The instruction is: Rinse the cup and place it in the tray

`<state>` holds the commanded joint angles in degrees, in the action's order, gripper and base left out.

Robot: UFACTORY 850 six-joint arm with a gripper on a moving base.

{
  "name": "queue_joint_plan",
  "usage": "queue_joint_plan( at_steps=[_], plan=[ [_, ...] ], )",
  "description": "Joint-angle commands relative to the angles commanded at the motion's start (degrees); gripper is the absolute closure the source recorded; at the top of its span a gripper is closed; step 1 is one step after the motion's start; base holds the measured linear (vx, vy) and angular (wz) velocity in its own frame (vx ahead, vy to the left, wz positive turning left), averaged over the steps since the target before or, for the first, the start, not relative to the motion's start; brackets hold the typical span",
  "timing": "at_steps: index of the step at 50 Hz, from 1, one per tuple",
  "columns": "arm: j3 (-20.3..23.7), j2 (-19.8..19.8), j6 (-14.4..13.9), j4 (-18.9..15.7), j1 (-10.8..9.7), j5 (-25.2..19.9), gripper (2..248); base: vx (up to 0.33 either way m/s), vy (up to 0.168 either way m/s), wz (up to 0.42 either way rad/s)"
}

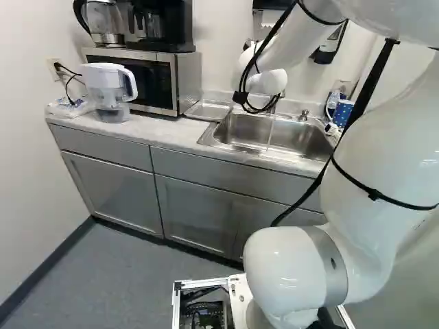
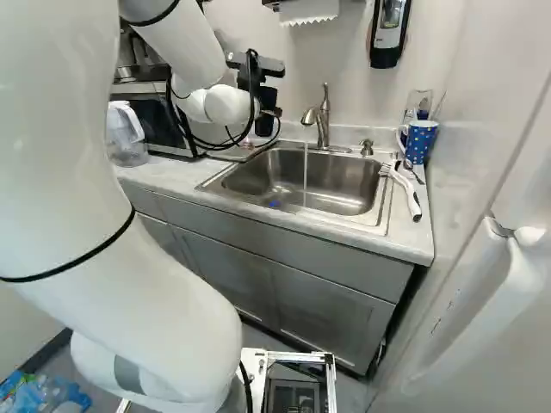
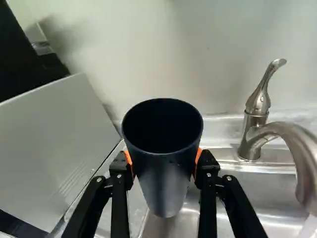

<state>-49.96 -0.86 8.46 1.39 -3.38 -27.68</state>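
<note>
The gripper (image 3: 164,166), jaws partly open, clamps the dark cup (image 3: 164,181) by opposite sides, apt for something likely light, stiff and slippery.

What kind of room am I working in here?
Probably an office kitchenette or break room: a steel sink with its faucet running, a microwave on the counter, and a water pitcher beside it.
</note>
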Motion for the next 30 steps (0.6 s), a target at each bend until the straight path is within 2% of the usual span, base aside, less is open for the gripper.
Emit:
queue_joint_plan(
  at_steps=[12, 30],
  plan=[
    [0.0, 0.0, -7.4, 0.0, 0.0, 0.0, 125, 0.0, 0.0, 0.0],
    [-0.14, 0.15, -7.52, 0.0, 0.1, 0.0, 125, 0.0, 0.0, 0.0]
  ],
)
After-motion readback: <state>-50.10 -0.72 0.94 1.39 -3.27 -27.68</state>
